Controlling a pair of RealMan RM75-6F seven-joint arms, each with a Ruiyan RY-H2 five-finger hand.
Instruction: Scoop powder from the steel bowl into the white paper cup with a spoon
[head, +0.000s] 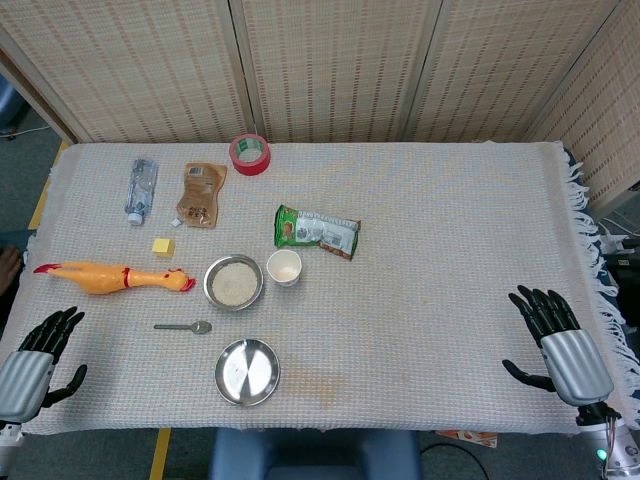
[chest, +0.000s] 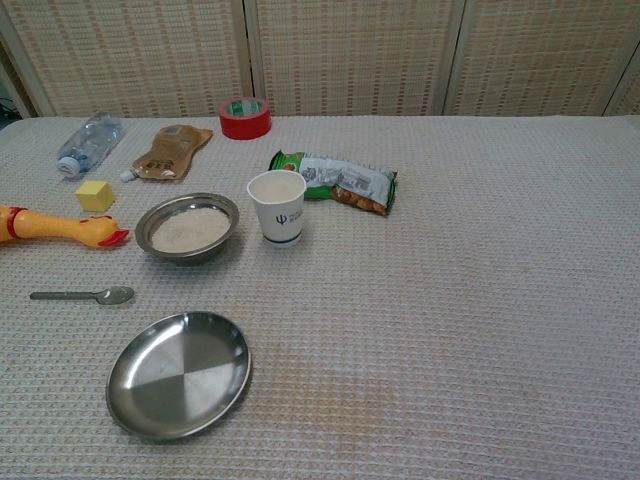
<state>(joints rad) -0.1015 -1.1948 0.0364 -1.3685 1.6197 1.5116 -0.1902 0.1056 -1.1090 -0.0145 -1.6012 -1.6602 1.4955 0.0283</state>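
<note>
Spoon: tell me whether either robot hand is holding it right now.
No, the spoon lies on the cloth, apart from both the left robot hand and right robot hand.

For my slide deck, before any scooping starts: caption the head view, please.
Both hands, left and right, rest open; spoon, powder-filled steel bowl, paper cup untouched.

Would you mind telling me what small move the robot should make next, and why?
Probably move the left hand toward the spoon to pick it up. Both hands rest open at the table edges holding nothing, the spoon lies on the cloth just in front of the steel bowl of powder, and it is far nearer the left hand than the right hand.
</note>
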